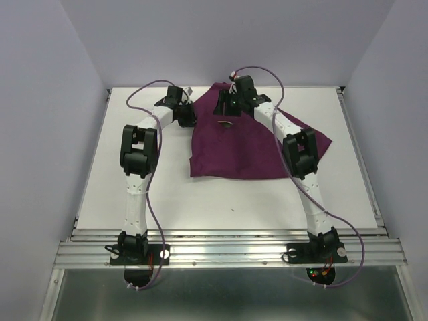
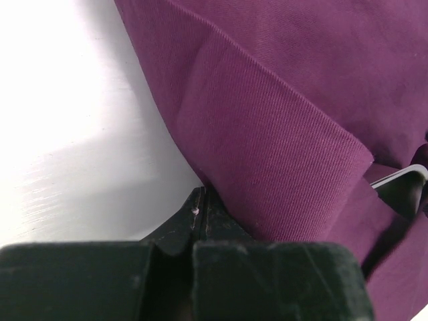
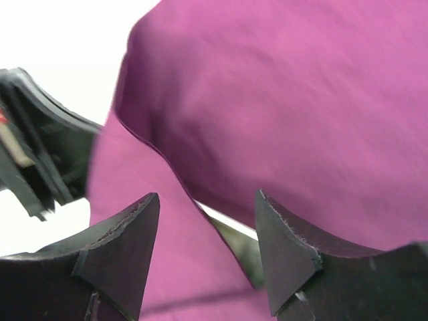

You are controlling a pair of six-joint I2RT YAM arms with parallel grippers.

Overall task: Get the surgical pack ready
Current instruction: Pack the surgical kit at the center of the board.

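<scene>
The plum-purple cloth (image 1: 241, 150) lies at the back middle of the table, partly folded over itself. A sliver of the steel tray (image 1: 226, 124) shows from under the fold; its rim (image 3: 234, 234) also peeks out between the cloth layers. My right gripper (image 3: 207, 194) hangs open just above that fold (image 3: 281, 114), with nothing between its fingers. At the cloth's left edge, my left gripper (image 2: 199, 195) is shut, its tip against the cloth fold (image 2: 281, 134), and no cloth shows between its fingers. The tray's corner (image 2: 401, 177) shows at the right. Scissors, forceps, gauze and packets are out of view.
The white table (image 1: 134, 134) stretches left of and in front of the cloth. Both arms reach to the back, left gripper (image 1: 186, 115) and right gripper (image 1: 226, 107) close together. Pale walls enclose the table on three sides.
</scene>
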